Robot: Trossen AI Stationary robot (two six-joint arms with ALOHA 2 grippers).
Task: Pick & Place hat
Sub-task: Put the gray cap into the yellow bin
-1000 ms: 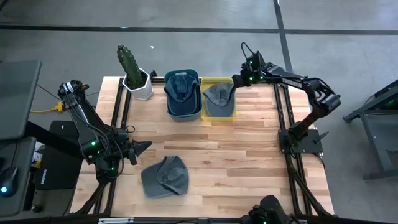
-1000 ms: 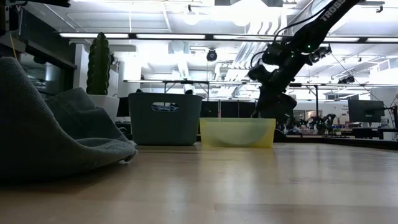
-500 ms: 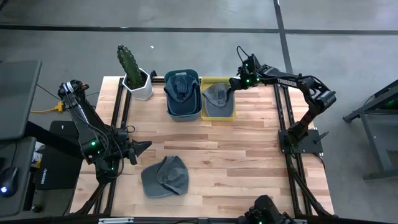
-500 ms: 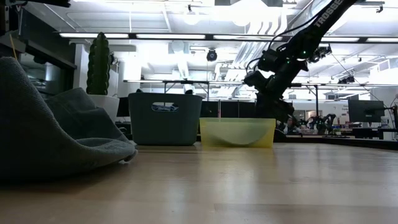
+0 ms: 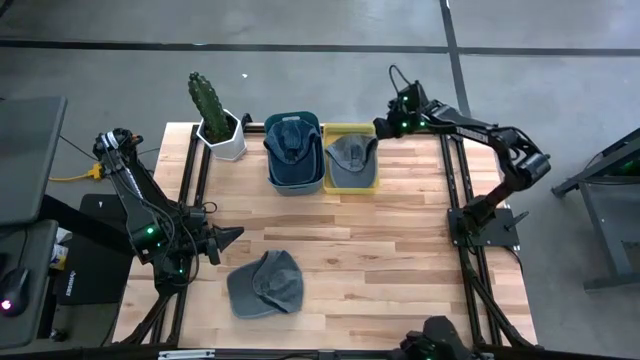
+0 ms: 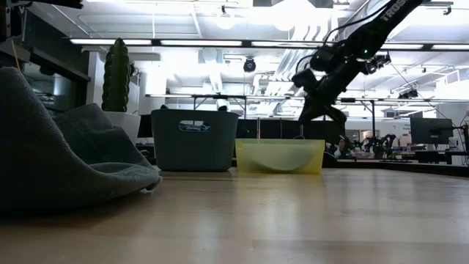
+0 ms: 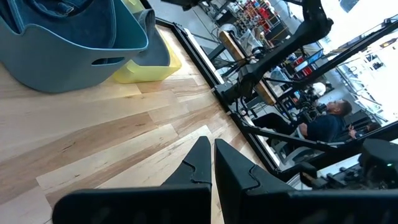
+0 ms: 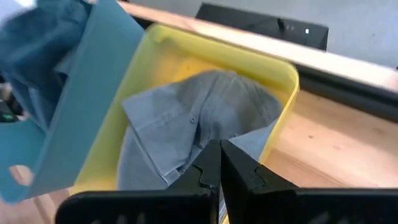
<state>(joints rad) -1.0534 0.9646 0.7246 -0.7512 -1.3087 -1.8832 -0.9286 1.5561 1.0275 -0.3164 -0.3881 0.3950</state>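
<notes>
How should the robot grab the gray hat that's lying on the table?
Probably by the brim. The gray hat lies flat on the wood with its brim toward the left, thin enough for two fingers to pinch. The left gripper, shut and waiting beside it, is closest, so coming down from above onto the brim looks best.

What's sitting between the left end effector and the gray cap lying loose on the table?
Nothing visible. The left end effector, shut, sits just up-table of the gray cap, with only bare wooden table between them.
</notes>
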